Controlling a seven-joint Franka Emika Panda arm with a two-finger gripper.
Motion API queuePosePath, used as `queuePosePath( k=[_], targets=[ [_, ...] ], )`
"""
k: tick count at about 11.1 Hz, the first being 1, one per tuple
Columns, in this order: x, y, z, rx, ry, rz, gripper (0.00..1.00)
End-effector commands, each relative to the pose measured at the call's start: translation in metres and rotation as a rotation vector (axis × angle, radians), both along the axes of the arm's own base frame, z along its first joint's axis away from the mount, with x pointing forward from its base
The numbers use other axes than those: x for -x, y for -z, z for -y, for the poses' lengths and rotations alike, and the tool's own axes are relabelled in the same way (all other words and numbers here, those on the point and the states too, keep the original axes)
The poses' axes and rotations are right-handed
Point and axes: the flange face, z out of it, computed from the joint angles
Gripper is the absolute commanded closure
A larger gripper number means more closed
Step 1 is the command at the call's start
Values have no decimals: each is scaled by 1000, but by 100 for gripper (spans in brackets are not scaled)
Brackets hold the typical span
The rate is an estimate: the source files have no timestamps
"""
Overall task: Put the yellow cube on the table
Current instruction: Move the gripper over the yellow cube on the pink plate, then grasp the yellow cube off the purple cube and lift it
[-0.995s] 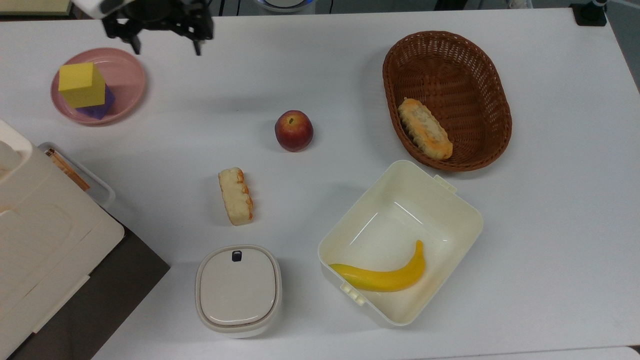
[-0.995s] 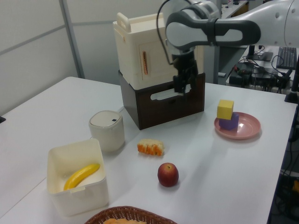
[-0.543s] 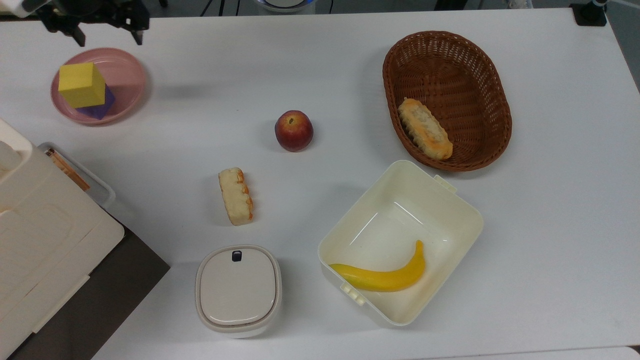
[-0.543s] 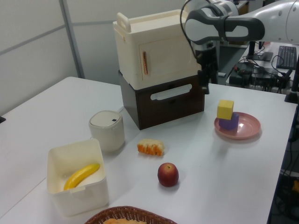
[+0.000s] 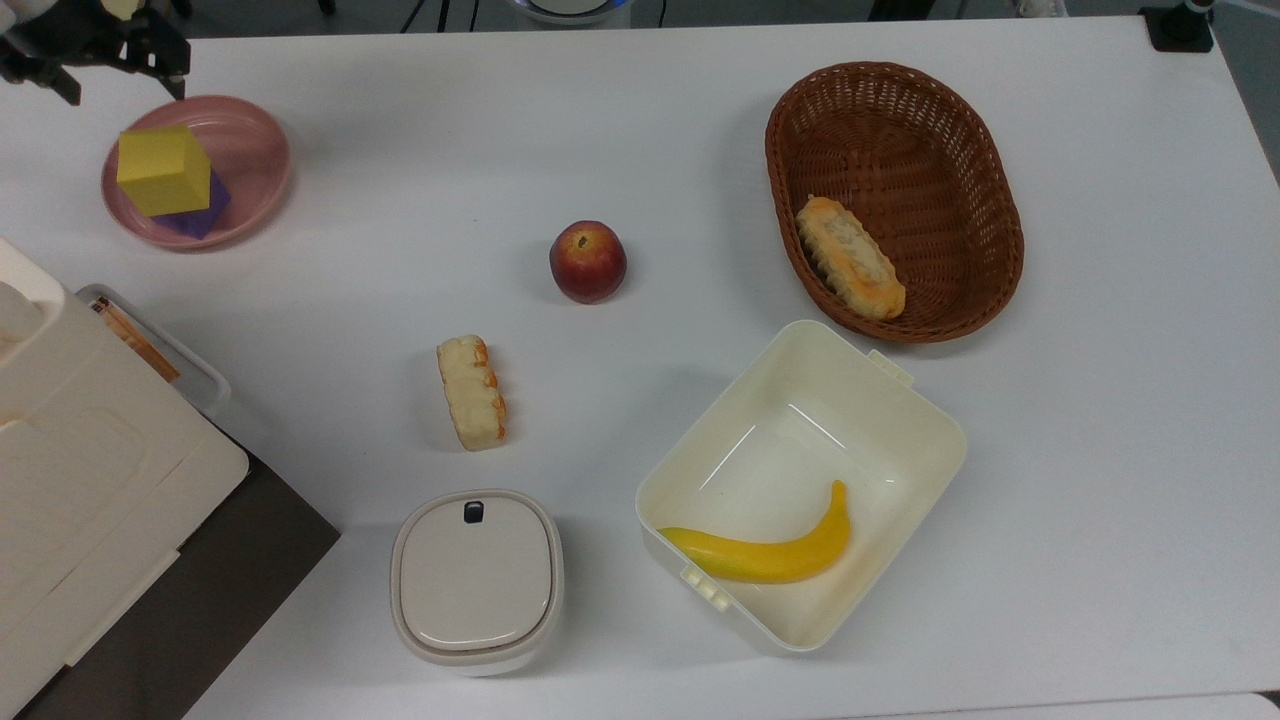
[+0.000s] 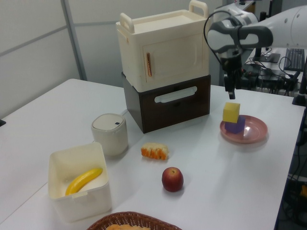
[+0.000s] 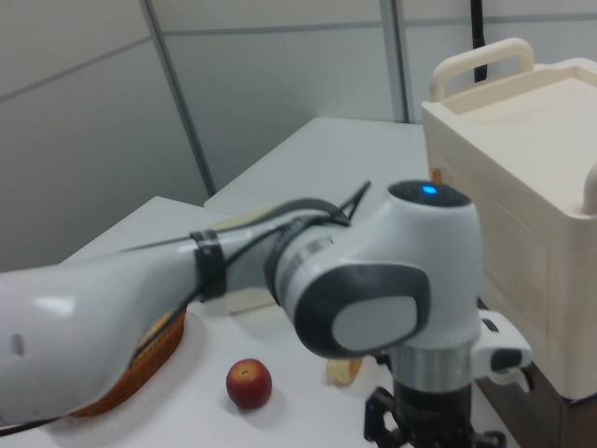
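Yellow cube stacked on purple cube in pink plate; gripper above, fingers spread wide, empty, ready for descent.

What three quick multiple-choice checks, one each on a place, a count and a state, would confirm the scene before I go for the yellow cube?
1. Where is the yellow cube?
A. On the purple cube in the pink plate
B. In the basket
C. On the bare table

2. How many bread pieces are in view?
A. One
B. Two
C. Three

3. What is the state of the gripper?
A. Shut on the cube
B. Open, holding nothing
C. Shut on the apple

Answers:
1. A, the top view and the left view show it stacked on the purple cube in the plate.
2. B, one lies on the table, one in the basket.
3. B, in the top view its fingers stand apart beside the plate with nothing between them.
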Motion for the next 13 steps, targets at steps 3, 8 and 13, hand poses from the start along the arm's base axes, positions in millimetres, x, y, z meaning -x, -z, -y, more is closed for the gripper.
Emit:
queuePosePath(
  k=[3, 8, 13],
  targets=[
    [-16, 63, 2, -17, -43, -70, 0],
    [-20, 49, -5, 0, -47, -38, 74],
    [-31, -13, -74, -6, -124, -39, 77]
  ],
)
